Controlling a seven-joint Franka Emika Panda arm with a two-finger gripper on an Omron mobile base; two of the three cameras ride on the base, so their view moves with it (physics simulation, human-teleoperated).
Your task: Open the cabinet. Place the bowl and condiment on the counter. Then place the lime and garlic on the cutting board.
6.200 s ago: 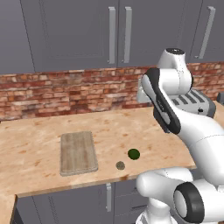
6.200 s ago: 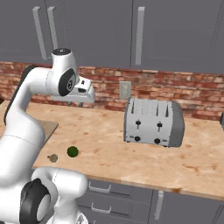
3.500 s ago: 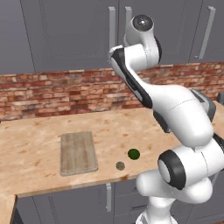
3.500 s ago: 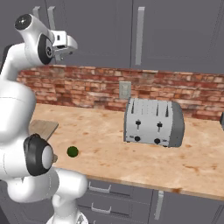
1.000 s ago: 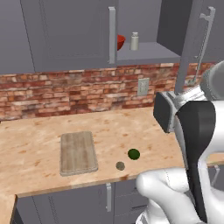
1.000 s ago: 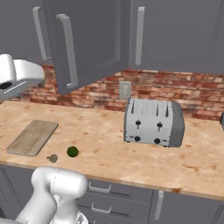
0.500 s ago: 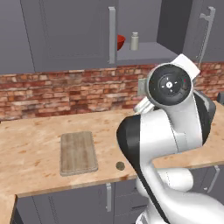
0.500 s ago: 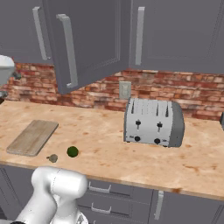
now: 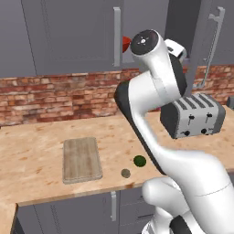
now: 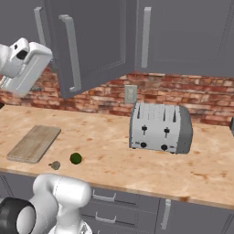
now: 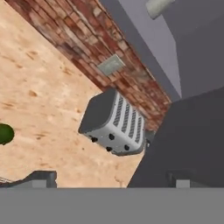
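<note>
Garlic: the garlic (image 9: 125, 173) is lying nearest the front edge of the counter (image 9: 41, 183), just beside the lime and near the cutting board's front right corner, touching neither.
Lime: the lime (image 9: 140, 161) is sitting on the counter slightly behind and to the right of the garlic; in the hand view it (image 11: 4, 133) is showing at the left edge.
Cutting board: the cutting board (image 9: 81, 159) is lying flat on the counter to the left of the lime and garlic, with nothing on it.
Toaster: a silver toaster (image 10: 159, 128) is standing on the counter to the right, well apart from the board, near the brick wall (image 10: 183, 98).
Outlet: a wall outlet (image 10: 130, 94) is sitting in the brick wall just behind the toaster.
Gripper: the hand (image 10: 23, 68) is hanging high at the left of the right base view, in front of the open cabinet door; the fingertips themselves are hard to make out, the jaws are standing spread wide, and nothing is showing between them.
Cabinet: the cabinet (image 10: 91, 43) is standing with its door swung out toward the room, the long silver handle (image 10: 71, 52) facing forward.
Bowl: the bowl (image 9: 126, 43) is peeking out as a red sliver inside the open cabinet, mostly hidden behind the closed left door.
Condiment: a pale container (image 11: 158, 6), probably the condiment, is showing at the top of the hand view on the cabinet shelf.
</note>
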